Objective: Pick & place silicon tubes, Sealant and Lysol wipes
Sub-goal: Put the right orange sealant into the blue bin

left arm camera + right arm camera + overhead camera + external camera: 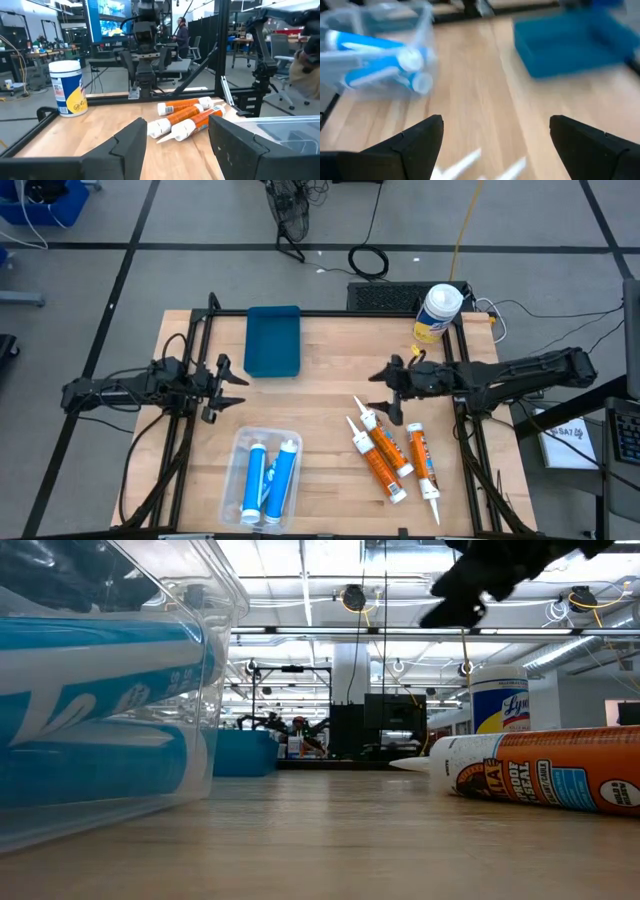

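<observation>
So roughly halfway through, I'd say. The three blue tubes [268, 476] are already lying inside the clear plastic bin [240, 442] near the front of the counter [330, 350], left of centre. What's left: three orange tubes [392, 460] with white nozzles lying loose on the wood at the near right, touching or just beside each other, and the Lysol wipes [437, 313] canister standing upright at the far right edge. There's also a blue tray [272, 340] at the far side, left of centre, with nothing in it as far as I can tell, so my guess is some of the remaining stuff ends up there, but that's only a guess. The right pincer [387, 391] hangs over the middle-right of the counter, just beyond the nozzle ends of the orange tubes, fingers spread wide apart and holding nothing. The left pincer [226, 388] sits at the left side between the tray and the bin, fingers also apart and empty. Surface is a pale wood-grain top inside a black metal frame. Room behind is a workshop sort of space: grey floor with dark lines, cables, a keyboard [388, 296] just past the far edge, office chairs, monitors, and a person [181, 33] standing way back in the left wrist view.
</observation>
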Robot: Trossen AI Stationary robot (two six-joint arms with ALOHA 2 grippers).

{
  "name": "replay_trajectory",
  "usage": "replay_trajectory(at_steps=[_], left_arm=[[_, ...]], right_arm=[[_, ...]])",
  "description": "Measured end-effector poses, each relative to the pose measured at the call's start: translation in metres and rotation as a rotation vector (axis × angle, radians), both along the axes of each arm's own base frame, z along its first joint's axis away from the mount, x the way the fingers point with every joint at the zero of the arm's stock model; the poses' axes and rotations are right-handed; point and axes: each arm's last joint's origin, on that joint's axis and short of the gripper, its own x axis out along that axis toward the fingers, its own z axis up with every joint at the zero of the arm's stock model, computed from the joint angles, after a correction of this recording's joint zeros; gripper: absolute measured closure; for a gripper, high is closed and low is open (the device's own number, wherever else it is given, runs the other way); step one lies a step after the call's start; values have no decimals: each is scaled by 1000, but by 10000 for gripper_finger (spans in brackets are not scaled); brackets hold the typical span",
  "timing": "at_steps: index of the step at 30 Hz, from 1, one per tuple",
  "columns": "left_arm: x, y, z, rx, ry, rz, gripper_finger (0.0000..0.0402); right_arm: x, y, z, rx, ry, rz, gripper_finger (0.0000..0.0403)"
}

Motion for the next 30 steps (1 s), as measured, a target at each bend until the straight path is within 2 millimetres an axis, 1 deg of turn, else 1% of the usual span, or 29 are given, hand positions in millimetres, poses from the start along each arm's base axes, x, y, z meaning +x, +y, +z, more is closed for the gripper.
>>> replay_trajectory(at_steps=[3, 6, 10, 13, 17, 19, 23, 26, 30], left_arm=[[0, 0, 0, -4, -2, 0, 188], [0, 0, 1, -4, -8, 0, 188], [0, 0, 1, -5, -7, 0, 188], [0, 0, 1, -5, -7, 0, 188], [0, 0, 1, -5, -7, 0, 188], [0, 0, 1, -5, -7, 0, 188], [0, 0, 1, -6, -7, 0, 188], [0, 0, 1, -5, -8, 0, 188], [0, 0, 1, -5, -8, 0, 188]], right_arm=[[-9, 9, 3, 106, 116, -105, 62], [-17, 20, 4, 233, 256, -172, 62], [-28, 36, 3, 409, 491, -270, 62], [-35, 47, -8, 525, 642, -393, 62], [-38, 62, -25, 597, 824, -574, 62], [-37, 71, -34, 628, 891, -657, 62], [-34, 95, -51, 736, 1043, -768, 62], [-33, 114, -61, 798, 1097, -836, 62], [-34, 135, -72, 832, 1098, -890, 62]])
